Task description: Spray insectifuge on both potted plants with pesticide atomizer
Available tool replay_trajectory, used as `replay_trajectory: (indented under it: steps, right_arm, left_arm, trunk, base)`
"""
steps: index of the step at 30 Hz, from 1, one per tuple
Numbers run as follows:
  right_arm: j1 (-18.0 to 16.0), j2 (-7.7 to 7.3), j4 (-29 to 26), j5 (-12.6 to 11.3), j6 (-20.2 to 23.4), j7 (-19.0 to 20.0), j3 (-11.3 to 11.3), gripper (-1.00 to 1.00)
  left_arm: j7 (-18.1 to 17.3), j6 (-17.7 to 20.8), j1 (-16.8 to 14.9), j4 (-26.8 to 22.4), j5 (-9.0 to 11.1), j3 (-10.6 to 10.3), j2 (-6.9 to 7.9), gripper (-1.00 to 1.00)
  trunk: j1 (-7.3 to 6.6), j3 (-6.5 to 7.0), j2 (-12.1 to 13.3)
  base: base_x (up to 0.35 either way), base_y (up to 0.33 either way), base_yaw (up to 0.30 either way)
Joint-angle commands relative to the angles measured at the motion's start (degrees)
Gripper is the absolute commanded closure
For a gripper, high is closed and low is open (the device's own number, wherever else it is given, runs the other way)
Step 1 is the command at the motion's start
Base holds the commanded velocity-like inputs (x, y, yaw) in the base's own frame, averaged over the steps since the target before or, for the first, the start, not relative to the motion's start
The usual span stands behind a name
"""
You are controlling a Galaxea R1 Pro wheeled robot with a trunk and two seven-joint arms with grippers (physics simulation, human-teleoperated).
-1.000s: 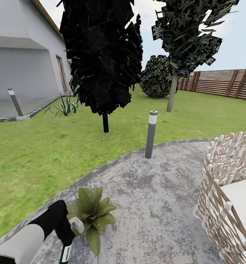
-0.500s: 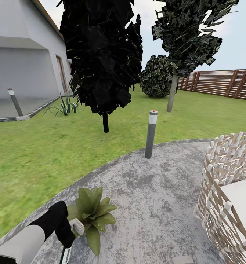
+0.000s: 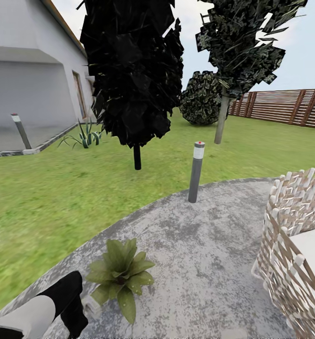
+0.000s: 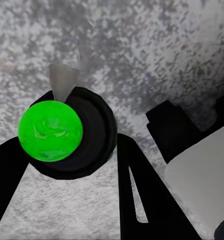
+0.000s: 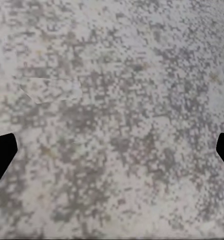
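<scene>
In the left wrist view my left gripper (image 4: 66, 150) is shut on the pesticide atomizer (image 4: 51, 130). It is seen end-on as a round black bottle with a bright green top, and a pale grey cone juts from it over the paving. In the head view the left arm reaches in at the bottom left, and the gripper (image 3: 88, 307) hangs just left of one potted plant (image 3: 121, 275), a low rosette of broad green leaves on the grey patio (image 3: 200, 245). My right gripper (image 5: 112, 150) is open over bare paving, its black fingertips (image 5: 1, 155) far apart.
A grey bollard (image 3: 196, 172) stands at the patio's far edge. A woven wicker seat (image 3: 294, 245) fills the right side. Lawn (image 3: 44, 197) lies to the left, with a dark tree (image 3: 137, 157), an agave (image 3: 84, 136), the house and a wooden fence (image 3: 289, 106) beyond.
The view has shifted slightly, so the camera moved. My left arm has dropped lower in the head view, and the atomizer's pale body no longer shows below the gripper.
</scene>
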Motion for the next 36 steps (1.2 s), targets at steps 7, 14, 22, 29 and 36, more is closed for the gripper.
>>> replay_trajectory:
  steps: [7, 14, 22, 29, 36]
  right_arm:
    - [-0.05, 0.01, 0.0, -0.19, -0.19, -0.36, 0.38, -1.0]
    - [-0.05, 0.01, -0.01, -0.21, -0.23, -0.38, 0.3, -1.0]
    - [-0.05, 0.01, -0.02, -0.21, -0.25, -0.46, 0.27, -1.0]
    - [-0.05, 0.01, -0.01, -0.21, -0.22, -0.45, 0.29, -1.0]
    - [-0.05, 0.01, -0.01, -0.21, -0.22, -0.43, 0.29, -1.0]
  left_arm:
    - [-0.32, 0.61, -0.12, -4.46, -0.06, 0.17, -0.17, 1.0]
    - [-0.35, 0.82, -0.12, -9.34, -0.49, -0.05, -2.31, 1.0]
    - [-0.1, 0.58, -0.13, -9.55, -0.52, 0.0, -2.67, 1.0]
    - [-0.06, 0.57, -0.13, -9.53, -0.61, 0.14, -2.54, 1.0]
    - [0.73, 0.65, -0.12, -9.47, -0.67, 0.12, -2.51, 1.0]
  trunk:
    - [-0.02, -0.06, -0.02]
    - [-0.02, 0.0, -0.02]
    - [-0.02, 0.17, -0.02]
    - [-0.02, 0.18, -0.02]
    - [-0.02, 0.18, -0.02]
  base:
    - [-0.017, 0.05, 0.0]
    - [0.0, 0.001, -0.052]
    - [-0.187, 0.016, -0.163]
    - [-0.17, 0.238, -0.144]
    - [-0.01, 0.239, -0.193]
